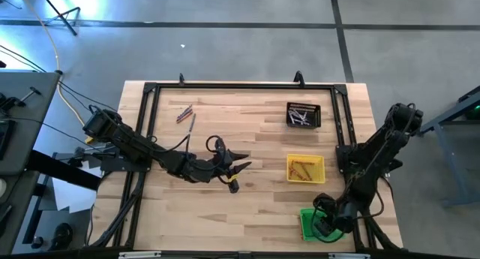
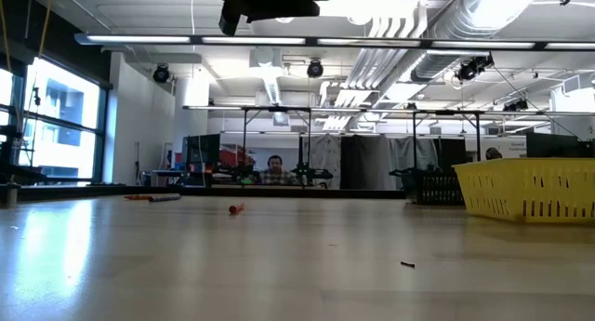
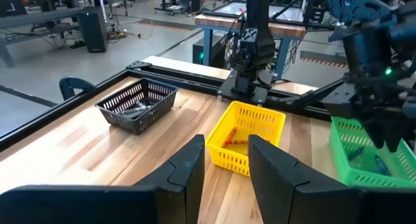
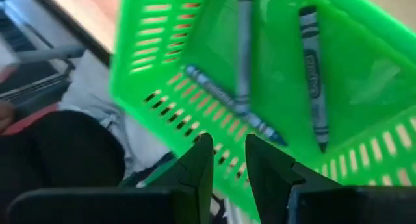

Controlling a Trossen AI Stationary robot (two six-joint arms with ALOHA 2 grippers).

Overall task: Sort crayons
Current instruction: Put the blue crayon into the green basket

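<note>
Three grey crayons (image 4: 312, 68) lie inside the green tray (image 4: 162, 62) at the table's near right corner. My right gripper (image 4: 229, 160) hangs just above that tray (image 1: 309, 223), pointing steeply down, open, with nothing between its fingers. Orange crayons (image 3: 229, 134) lie in the yellow tray (image 1: 305, 167), and grey ones (image 3: 133, 110) in the black tray (image 1: 304, 115). Loose crayons (image 1: 185, 115) lie flat on the table at the far left. My left gripper (image 3: 226, 165) hovers over the table's middle (image 1: 246, 161), open and holding nothing.
A black metal frame (image 1: 150, 94) runs around the wooden table top. The three trays stand in a row along the right side. Bare wood lies between the loose crayons and the trays. A person (image 2: 275, 168) sits far off in the room behind.
</note>
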